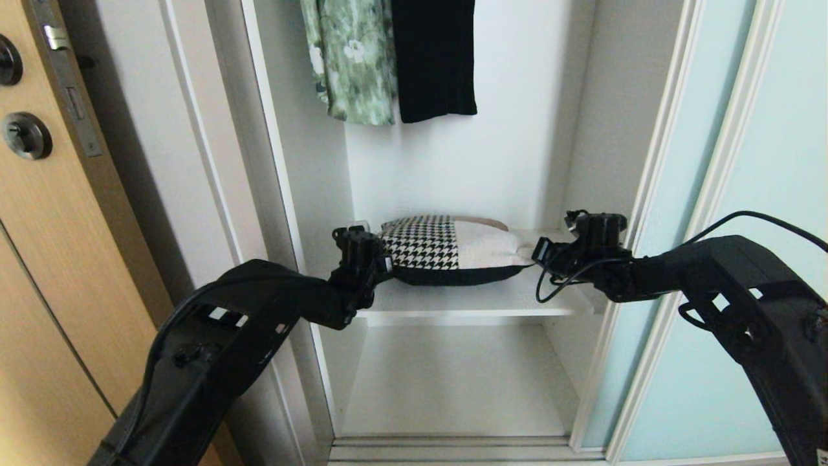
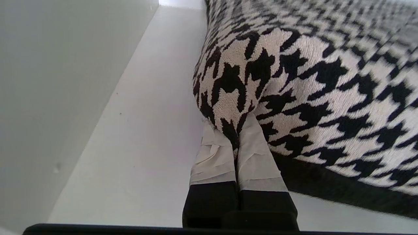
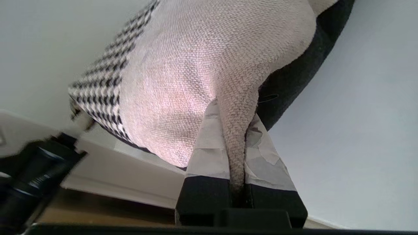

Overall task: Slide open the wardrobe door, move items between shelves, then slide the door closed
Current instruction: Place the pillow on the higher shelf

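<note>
Wrist-only detail: taped fingertips pinching cushion.

Home bedroom: wardrobe, hanging garments

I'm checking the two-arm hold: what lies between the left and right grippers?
Only the cushion, seen in the head view: the left gripper pinches its houndstooth end, the right gripper its cream end.

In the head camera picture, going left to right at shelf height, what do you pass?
Oak door → left gripper → cushion's houndstooth part → cushion's cream part → right gripper → sliding wardrobe door.
</note>
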`<state>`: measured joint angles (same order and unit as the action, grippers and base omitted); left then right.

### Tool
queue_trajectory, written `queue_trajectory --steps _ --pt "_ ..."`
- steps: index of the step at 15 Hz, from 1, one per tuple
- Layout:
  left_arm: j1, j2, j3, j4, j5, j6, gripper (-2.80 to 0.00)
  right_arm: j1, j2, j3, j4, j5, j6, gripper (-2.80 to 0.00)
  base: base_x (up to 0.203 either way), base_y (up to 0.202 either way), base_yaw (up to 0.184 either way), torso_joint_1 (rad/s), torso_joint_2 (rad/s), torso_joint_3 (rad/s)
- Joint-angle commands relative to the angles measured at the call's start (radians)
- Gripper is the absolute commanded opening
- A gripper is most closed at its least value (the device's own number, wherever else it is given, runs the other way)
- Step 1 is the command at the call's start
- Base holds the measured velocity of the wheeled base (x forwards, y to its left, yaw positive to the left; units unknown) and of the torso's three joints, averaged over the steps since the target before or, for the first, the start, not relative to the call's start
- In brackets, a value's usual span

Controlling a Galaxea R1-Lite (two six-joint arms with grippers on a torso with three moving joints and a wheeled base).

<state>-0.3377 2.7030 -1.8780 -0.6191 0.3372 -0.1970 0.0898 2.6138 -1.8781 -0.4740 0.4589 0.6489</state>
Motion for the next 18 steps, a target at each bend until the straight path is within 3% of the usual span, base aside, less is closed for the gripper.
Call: queue_trajectory --steps 1,5,6,11,15,18 --pt "0.0 0.052 -0.028 -0.003 0.005 0.001 -2.8 -0.001 0.045 -0.057 0.021 -0.006 0.002 -2.8 0.0 0.0 0.0 0.0 0.0 0.0" --pt "0.002 0.051 -0.055 0.021 0.005 -0.004 -2.8 -0.002 0.048 -0.061 0.025 -0.005 0.003 -2.8 0.0 0.0 0.0 0.0 0.0 0.0" --pt "0.002 0.047 -0.055 0.023 0.005 -0.004 0.0 -0.002 0.048 -0.061 0.025 -0.005 0.003 0.0 0.0 0.0 0.0 0.0 0.0 0.0" --pt "0.005 0.019 -0.028 -0.02 0.005 -0.01 0.0 -0.002 0.041 -0.045 0.004 -0.005 0.0 0.0 0.0 0.0 0.0 0.0 0.0 0.0" --pt "0.0 -0.062 0.175 -0.111 -0.011 0.001 0.0 -0.002 -0.01 0.068 -0.069 -0.005 -0.016 0.0 0.0 0.0 0.0 0.0 0.0 0.0" --pt "-0.01 -0.136 0.32 -0.165 -0.064 0.009 0.0 -0.002 -0.088 0.181 -0.103 -0.003 -0.021 0.0 0.0 0.0 0.0 0.0 0.0 0.0"
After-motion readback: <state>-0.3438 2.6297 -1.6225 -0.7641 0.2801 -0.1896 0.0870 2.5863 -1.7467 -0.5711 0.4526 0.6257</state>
